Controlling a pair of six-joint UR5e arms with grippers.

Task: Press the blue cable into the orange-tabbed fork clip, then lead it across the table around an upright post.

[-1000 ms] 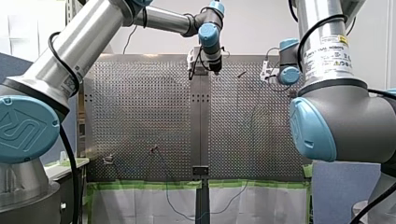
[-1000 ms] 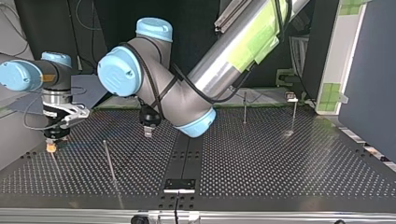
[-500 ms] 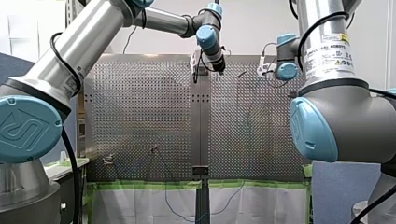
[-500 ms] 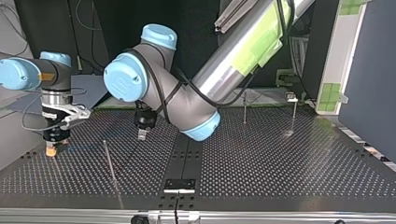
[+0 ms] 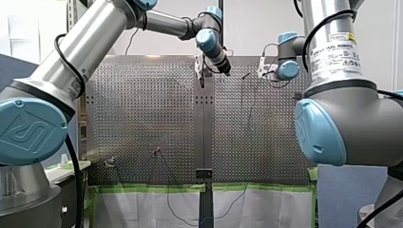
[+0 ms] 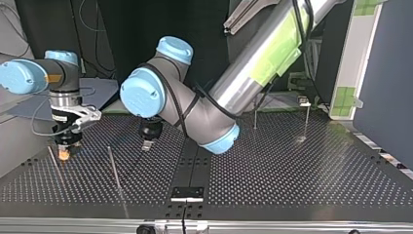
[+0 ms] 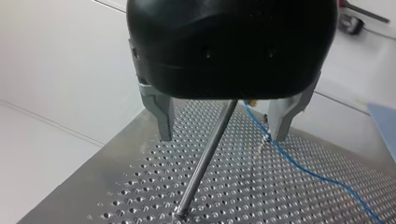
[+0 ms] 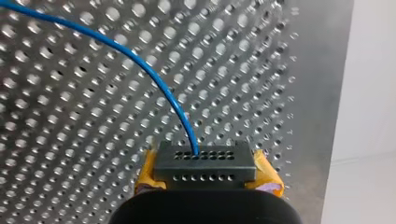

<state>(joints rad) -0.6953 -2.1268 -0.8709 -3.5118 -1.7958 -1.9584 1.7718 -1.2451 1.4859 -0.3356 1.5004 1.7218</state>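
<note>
1. Since a second ago the left gripper [image 6: 146,145] has swung toward the top view's left; the right gripper [image 6: 63,152] has edged nearer the upright post [image 6: 114,170].
2. Left gripper: metal fingers [image 7: 161,116] spread, empty, post ahead between them.
3. Beyond the post, the blue cable [image 7: 303,170] trails over the perforated table [image 7: 140,196].
4. Farthest, the right gripper's yellow pads [image 8: 268,175] pinch the cable.

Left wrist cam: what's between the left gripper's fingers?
An upright post and a stretch of the blue cable show in my left gripper's open gap, the cable close by one finger. Left wrist view.
</note>
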